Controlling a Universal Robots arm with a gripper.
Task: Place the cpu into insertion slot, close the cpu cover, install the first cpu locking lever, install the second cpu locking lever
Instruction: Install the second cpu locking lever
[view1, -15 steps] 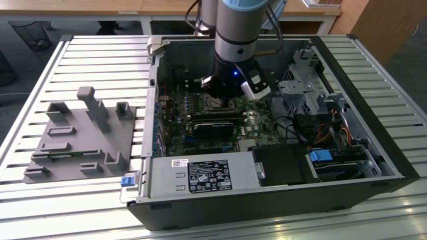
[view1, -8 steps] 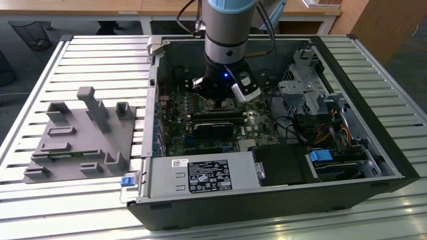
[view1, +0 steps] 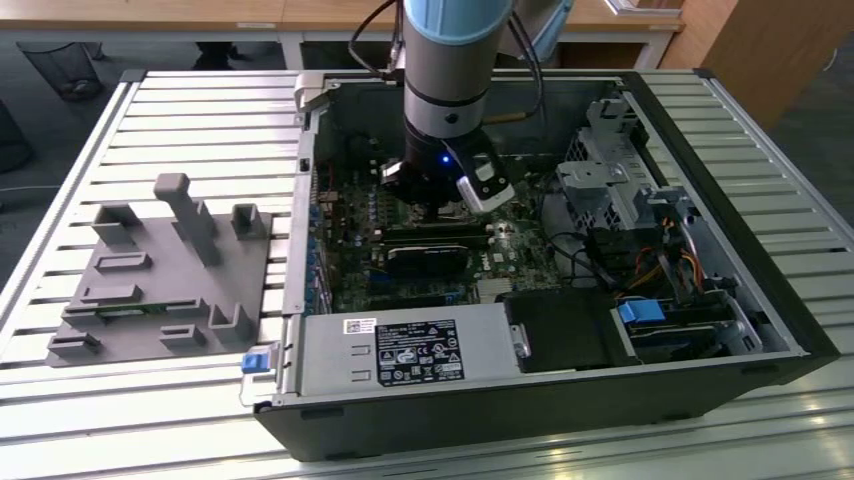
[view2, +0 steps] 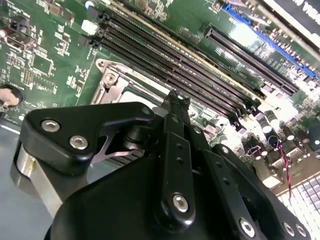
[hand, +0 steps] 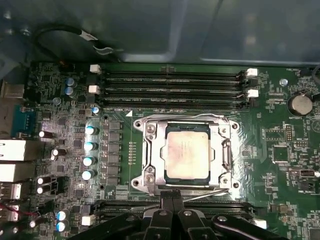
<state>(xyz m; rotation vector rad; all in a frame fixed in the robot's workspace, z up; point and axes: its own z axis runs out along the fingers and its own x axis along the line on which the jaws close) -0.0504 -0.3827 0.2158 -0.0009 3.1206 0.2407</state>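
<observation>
My gripper (hand: 171, 196) hangs with fingers pinched together at the edge of the insertion slot (hand: 146, 165), where I see the cpu (hand: 187, 151) seated under the lowered cpu cover (hand: 223, 150).

Arm vertical, gripper (view1: 447, 208) fingers apparently together.

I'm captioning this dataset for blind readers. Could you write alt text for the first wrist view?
The cpu sits in the insertion slot on a green motherboard, with the silver cpu cover closed around it. Black memory slots run alongside, and the gripper hovers near the socket's edge.
</observation>
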